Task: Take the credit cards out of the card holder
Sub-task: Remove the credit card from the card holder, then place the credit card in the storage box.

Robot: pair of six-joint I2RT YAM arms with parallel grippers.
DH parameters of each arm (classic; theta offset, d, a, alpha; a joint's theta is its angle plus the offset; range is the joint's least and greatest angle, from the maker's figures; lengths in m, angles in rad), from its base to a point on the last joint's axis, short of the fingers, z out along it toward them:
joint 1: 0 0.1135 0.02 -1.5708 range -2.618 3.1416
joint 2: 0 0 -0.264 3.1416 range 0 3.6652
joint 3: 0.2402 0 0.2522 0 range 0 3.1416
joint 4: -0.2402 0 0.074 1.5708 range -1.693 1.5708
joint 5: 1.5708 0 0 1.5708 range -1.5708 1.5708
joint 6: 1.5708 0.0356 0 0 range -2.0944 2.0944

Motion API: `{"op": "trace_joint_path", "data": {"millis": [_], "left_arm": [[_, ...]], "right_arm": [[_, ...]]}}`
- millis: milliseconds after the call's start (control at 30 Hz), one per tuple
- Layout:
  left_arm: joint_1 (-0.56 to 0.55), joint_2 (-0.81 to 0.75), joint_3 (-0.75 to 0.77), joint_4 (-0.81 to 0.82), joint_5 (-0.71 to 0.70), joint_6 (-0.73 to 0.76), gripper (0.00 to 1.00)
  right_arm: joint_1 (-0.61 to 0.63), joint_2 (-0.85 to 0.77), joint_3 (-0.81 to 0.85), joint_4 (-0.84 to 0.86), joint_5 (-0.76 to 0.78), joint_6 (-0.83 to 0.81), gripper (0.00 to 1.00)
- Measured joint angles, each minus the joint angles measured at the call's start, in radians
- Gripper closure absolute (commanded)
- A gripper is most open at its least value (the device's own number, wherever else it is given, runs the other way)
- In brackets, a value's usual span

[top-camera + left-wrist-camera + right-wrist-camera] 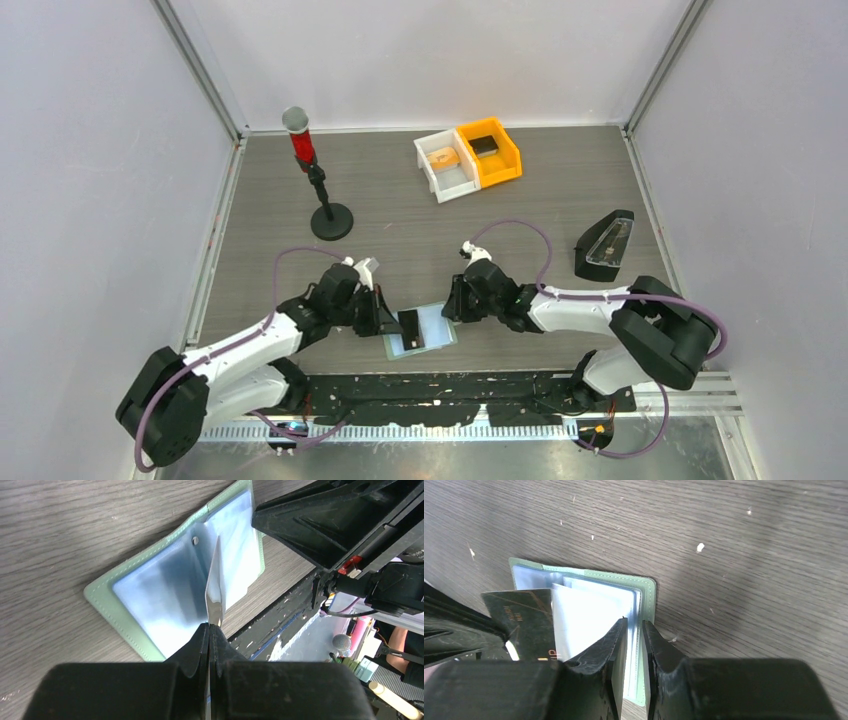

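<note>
The card holder [432, 326] lies open and flat on the table near the front edge, a pale-green sleeve with clear pockets; it also shows in the left wrist view [165, 587] and the right wrist view [596, 587]. My left gripper [388, 322] [209, 626] is shut on a thin dark credit card with gold print [410, 329] [526, 620], seen edge-on in the left wrist view [215, 590], above the holder's left pocket. My right gripper [452, 308] [634, 622] is part open at the holder's right edge, with the sleeve edge between its jaws.
A white bin [446, 175] holds a tan-orange flat item [443, 157], and an orange bin [508, 165] beside it holds a black block [485, 146], both at the back. A red-topped black stand [318, 190] is at the back left. A black wedge-shaped object [605, 245] lies at the right.
</note>
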Motion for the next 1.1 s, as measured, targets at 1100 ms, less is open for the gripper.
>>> {"op": "trace_joint_path", "data": {"millis": [1100], "left_arm": [[0.004,-0.355,-0.125,0.178,0.253,-0.063,1.00]], "right_arm": [[-0.138,-0.161,0.232,-0.250,-0.755,-0.592,0.40]]}}
